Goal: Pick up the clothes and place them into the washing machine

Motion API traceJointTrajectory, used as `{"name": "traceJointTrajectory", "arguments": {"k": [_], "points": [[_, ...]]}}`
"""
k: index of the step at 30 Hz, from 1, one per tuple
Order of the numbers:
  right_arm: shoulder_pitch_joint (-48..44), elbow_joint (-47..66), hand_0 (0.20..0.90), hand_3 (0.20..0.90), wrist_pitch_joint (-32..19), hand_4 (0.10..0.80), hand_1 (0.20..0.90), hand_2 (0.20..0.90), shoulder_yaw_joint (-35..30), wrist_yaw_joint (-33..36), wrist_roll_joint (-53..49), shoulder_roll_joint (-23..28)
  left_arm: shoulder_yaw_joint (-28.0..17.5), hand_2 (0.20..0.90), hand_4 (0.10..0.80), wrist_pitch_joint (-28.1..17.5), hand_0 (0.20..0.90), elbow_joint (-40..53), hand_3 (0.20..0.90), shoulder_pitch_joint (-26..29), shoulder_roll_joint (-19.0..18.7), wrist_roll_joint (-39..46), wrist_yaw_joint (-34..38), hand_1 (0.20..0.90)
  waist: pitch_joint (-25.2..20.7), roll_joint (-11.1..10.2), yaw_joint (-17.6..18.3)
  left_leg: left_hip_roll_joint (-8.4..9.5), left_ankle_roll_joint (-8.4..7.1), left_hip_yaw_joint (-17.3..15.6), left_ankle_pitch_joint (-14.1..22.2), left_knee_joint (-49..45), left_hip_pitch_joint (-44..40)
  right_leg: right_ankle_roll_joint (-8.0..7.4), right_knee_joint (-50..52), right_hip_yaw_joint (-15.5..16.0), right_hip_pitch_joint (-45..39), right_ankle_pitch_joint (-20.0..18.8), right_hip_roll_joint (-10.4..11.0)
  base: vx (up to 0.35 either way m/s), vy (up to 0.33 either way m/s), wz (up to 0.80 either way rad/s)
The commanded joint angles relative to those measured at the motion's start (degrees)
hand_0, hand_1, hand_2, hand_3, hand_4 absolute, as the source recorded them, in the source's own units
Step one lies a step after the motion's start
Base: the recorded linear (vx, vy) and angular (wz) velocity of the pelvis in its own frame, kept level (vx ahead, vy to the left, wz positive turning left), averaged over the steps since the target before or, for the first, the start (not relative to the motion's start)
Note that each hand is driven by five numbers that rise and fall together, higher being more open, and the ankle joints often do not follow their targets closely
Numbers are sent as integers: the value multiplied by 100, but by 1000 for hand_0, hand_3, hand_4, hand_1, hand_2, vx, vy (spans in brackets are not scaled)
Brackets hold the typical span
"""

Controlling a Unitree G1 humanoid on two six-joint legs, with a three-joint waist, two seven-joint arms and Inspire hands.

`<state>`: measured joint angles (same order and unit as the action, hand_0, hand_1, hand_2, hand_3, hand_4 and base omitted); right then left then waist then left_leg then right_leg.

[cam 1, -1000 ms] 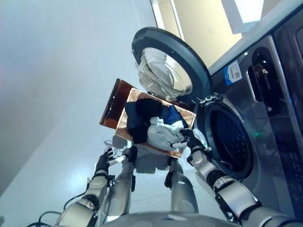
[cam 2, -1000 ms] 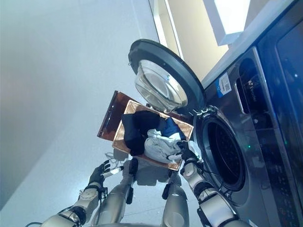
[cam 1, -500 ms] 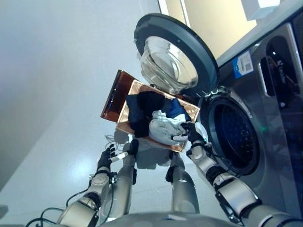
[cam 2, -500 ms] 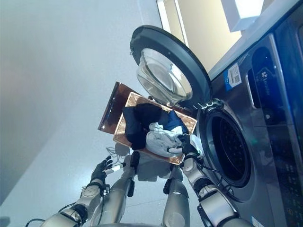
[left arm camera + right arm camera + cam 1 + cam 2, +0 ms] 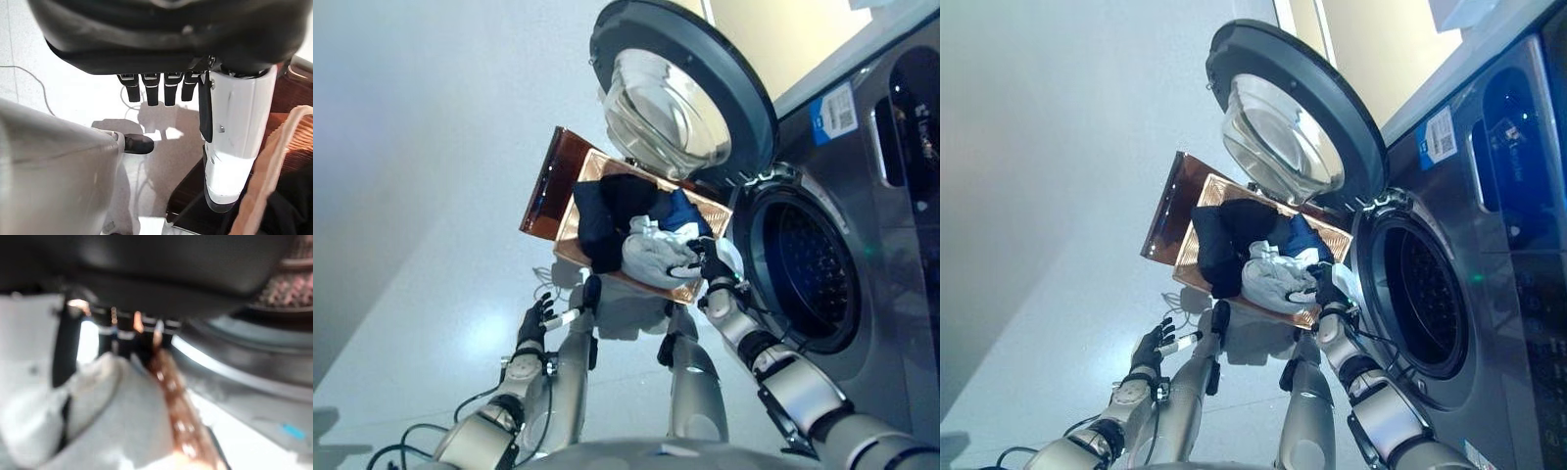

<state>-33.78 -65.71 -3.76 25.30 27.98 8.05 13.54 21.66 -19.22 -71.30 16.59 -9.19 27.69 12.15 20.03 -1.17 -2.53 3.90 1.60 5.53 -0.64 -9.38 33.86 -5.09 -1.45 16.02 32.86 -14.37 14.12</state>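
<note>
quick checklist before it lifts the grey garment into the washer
1. Washer door open: ok.
2. Drum opening free of obstruction: ok.
3. Right hand at the grey garment in the basket: ok.
4. Right hand's grip closed on the garment: cannot tell, its wrist view is blurred.
5. Left hand clear of the basket, open and empty: ok.
6. Garment free of the dark clothes beside it: cannot tell.

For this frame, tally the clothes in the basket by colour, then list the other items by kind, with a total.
Black garment: 1
Blue garment: 1
Light grey garment: 1, at the right hand
Brown woven basket: 1
Washing machine, door open: 1
Total: 5, as far as the pile can be told apart.
</note>
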Motion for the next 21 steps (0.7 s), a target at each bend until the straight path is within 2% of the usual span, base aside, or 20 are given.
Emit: {"name": "traceJointTrajectory", "arguments": {"k": [1,9,10,11,12,21], "points": [[-609,244,900,900,-278,800,900,900,775,-318,381,-590,188,900,800,-201,900,230,900,75,-1,129,204,900,256,147,-264,185,-167,-172,-267,390,181,-422,161,-373,-4,-97,302,-50,13,-3],[-1007,52,900,900,-256,800,900,900,1001,-541,466,-605,285,900,800,-218,900,431,900,262,-25,203,203,900,404,168,-299,174,-206,-195,-359,398,416,-417,151,-376,222,-151,282,-17,7,-2],[-1058,58,719,719,-261,671,719,719,1071,-620,501,-631,293,900,800,-212,900,452,900,269,-25,195,193,900,402,160,-298,175,-211,-189,-366,407,434,-419,147,-380,244,-152,285,0,0,0],[-1076,45,595,595,-266,582,595,595,1085,-628,514,-632,302,900,800,-211,900,473,900,272,-16,195,200,900,403,161,-298,177,-210,-187,-364,407,442,-420,140,-377,247,-154,286,0,0,0],[-1082,33,200,200,-266,300,200,200,1086,-636,520,-632,298,900,800,-208,900,467,900,280,-19,188,193,900,395,160,-295,180,-209,-188,-363,406,448,-419,140,-377,256,-154,282,0,0,0],[-1035,51,200,200,-296,300,200,200,989,-627,507,-623,211,900,800,-178,900,354,900,284,-20,156,196,900,350,129,-268,171,-205,-195,-334,402,434,-411,131,-380,231,-139,296,1,1,0]]}}
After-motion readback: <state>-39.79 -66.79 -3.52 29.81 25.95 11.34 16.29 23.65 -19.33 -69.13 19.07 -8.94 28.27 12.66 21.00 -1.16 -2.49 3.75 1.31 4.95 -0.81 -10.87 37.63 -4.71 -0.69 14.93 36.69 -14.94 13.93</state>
